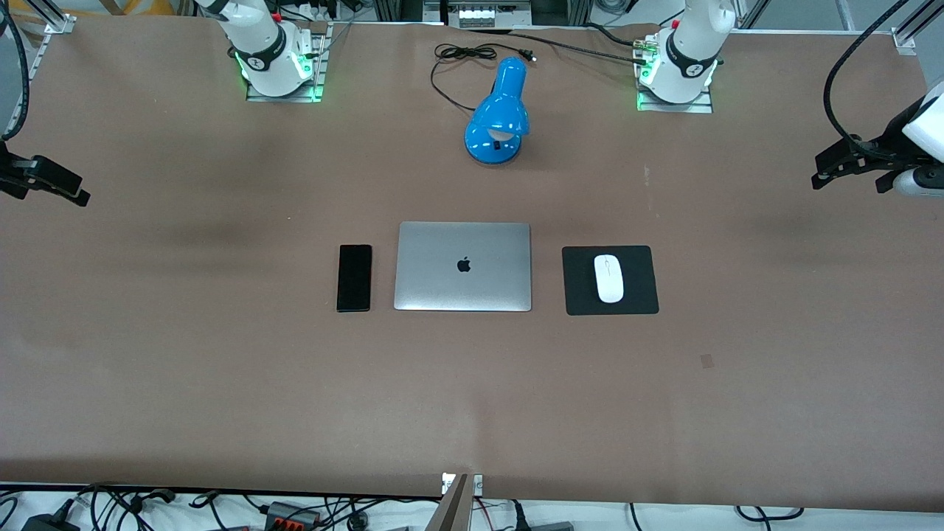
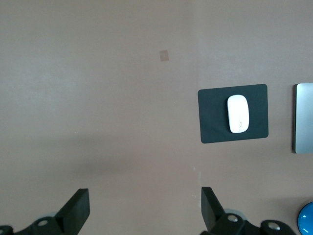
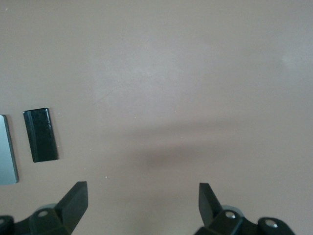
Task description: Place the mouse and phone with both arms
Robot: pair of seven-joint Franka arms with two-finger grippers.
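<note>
The white mouse (image 1: pixel 609 278) lies on a square black mouse pad (image 1: pixel 641 295) beside the closed silver laptop (image 1: pixel 463 266), toward the left arm's end of the table. It also shows in the left wrist view (image 2: pixel 238 113). The black phone (image 1: pixel 355 278) lies flat beside the laptop toward the right arm's end, and shows in the right wrist view (image 3: pixel 41 134). My left gripper (image 1: pixel 848 168) (image 2: pixel 145 208) is open and empty, up over the table's left-arm end. My right gripper (image 1: pixel 55 188) (image 3: pixel 143 203) is open and empty, up over the right-arm end.
A blue desk lamp (image 1: pixel 499 114) with a black cord (image 1: pixel 450 70) stands farther from the front camera than the laptop, between the two arm bases. The brown table (image 1: pixel 221 369) stretches wide around the row of objects. Cables hang along the near edge.
</note>
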